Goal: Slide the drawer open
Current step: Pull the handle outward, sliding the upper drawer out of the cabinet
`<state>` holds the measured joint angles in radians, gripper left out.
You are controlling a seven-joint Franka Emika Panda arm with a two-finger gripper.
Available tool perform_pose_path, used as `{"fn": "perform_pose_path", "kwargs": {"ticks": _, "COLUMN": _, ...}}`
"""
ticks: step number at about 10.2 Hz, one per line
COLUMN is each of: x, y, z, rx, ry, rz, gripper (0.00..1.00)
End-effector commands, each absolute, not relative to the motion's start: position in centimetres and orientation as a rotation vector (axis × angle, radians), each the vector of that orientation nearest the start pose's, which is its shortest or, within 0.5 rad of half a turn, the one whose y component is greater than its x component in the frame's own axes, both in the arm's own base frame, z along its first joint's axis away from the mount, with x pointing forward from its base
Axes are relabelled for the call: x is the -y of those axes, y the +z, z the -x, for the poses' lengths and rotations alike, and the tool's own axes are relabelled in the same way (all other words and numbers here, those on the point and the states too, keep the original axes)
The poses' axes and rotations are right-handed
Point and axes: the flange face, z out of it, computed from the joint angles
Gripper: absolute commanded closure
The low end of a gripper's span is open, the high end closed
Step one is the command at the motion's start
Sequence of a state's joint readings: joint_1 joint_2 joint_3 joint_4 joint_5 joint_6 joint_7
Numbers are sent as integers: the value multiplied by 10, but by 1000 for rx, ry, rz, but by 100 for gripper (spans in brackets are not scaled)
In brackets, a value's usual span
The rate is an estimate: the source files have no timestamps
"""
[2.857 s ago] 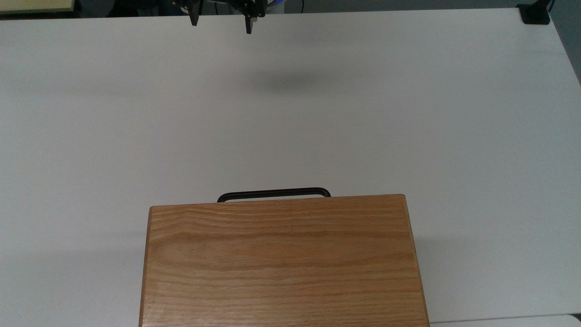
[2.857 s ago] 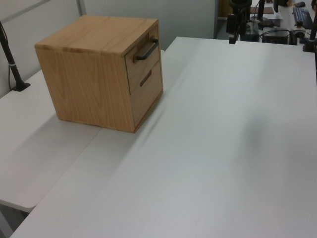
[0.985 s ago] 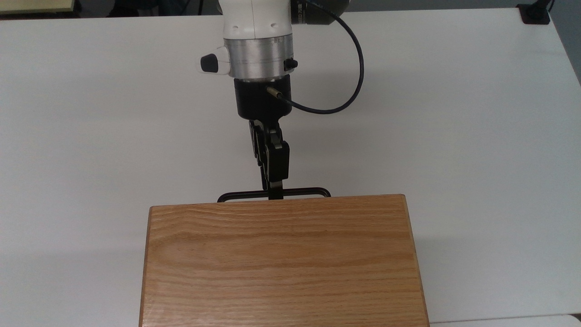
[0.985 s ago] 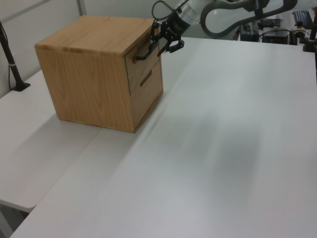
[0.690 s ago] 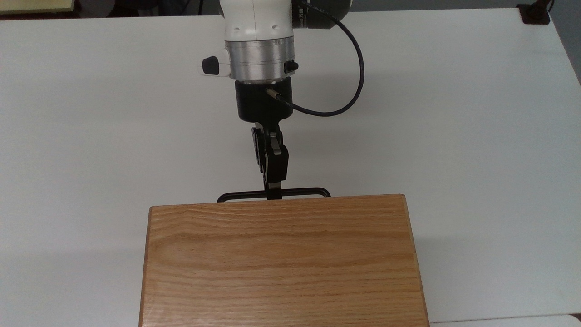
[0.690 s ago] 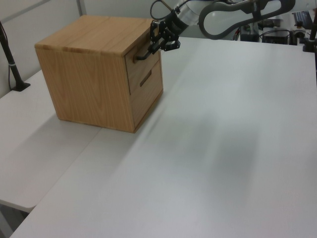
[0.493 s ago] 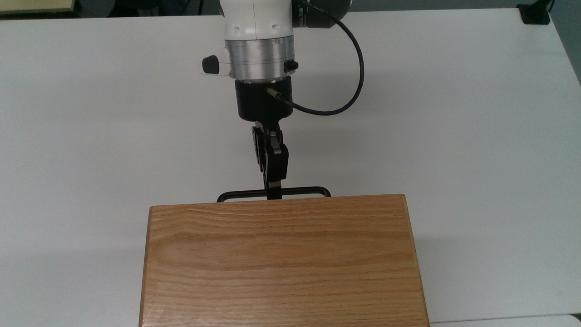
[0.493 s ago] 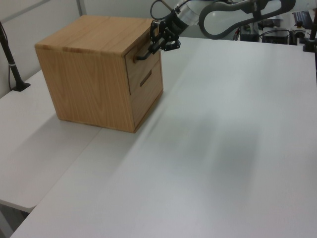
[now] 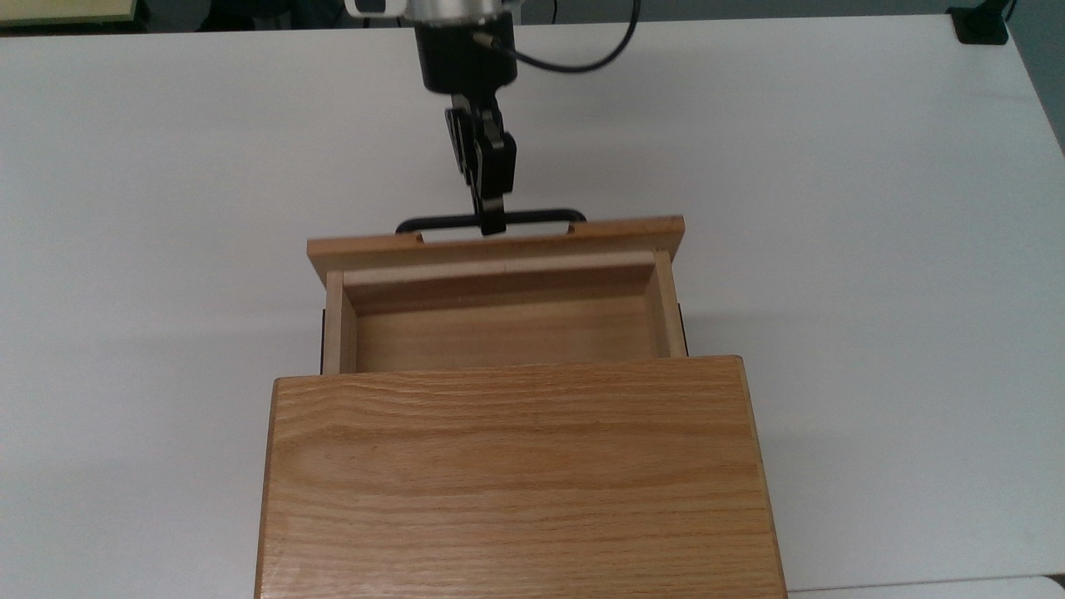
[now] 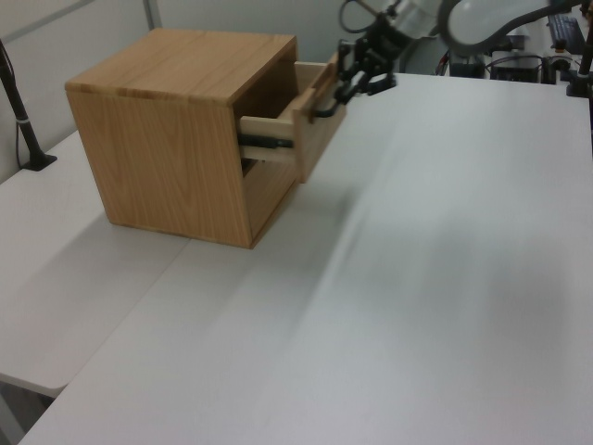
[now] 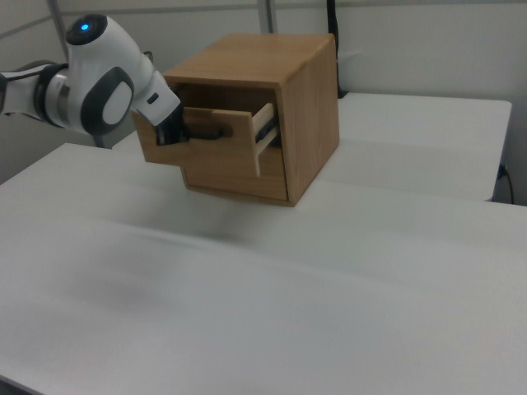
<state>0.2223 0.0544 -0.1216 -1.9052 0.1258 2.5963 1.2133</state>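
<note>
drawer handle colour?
Black: the thin metal bar handle on the light oak drawer's front panel, clearest in the top view.

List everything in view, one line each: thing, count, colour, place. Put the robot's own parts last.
cabinet: one, oak wood, on the table, at the top view's bottom centre.
drawer: one, light oak, upper slot, pulled partly out, inside bare.
handle: one, black bar, on the drawer's front panel.
lower drawer: one, oak, shut, under the open one.
table: white, under everything.
black post: one, at the left view's left edge.
arm: one, white and grey.
gripper: one, black, shut on handle at its middle.
</note>
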Motion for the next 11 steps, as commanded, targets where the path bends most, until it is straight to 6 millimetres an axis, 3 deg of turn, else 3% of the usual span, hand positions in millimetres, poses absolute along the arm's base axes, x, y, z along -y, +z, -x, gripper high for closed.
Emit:
{"fn": "perform_pose_path", "kwargs": {"ticks": 1, "x": -47, "y": 565, "z": -552, "rx": -1304, "ry": -507, "rz": 2270, "gripper": 100}}
{"fn": "perform_pose_path", "kwargs": {"ticks": 3, "x": -45, "y": 559, "z": -544, "rx": -1277, "ry": -439, "rz": 2315, "gripper": 100}}
{"fn": "perform_pose_path", "kwargs": {"ticks": 4, "x": -43, "y": 552, "z": -541, "rx": -1228, "ry": -400, "rz": 2383, "gripper": 80}}
{"fn": "perform_pose_path", "kwargs": {"ticks": 5, "x": -44, "y": 549, "z": -539, "rx": -1201, "ry": -357, "rz": 2424, "gripper": 1}}
{"fn": "perform_pose_path", "kwargs": {"ticks": 7, "x": -41, "y": 570, "z": -532, "rx": -1003, "ry": -254, "rz": 2577, "gripper": 0}}
{"fn": "perform_pose_path", "kwargs": {"ticks": 9, "x": -34, "y": 597, "z": -518, "rx": -543, "ry": -118, "rz": 2873, "gripper": 0}}
{"fn": "perform_pose_path", "kwargs": {"ticks": 11, "x": -2, "y": 631, "z": -518, "rx": -169, "ry": -122, "rz": 3086, "gripper": 0}}
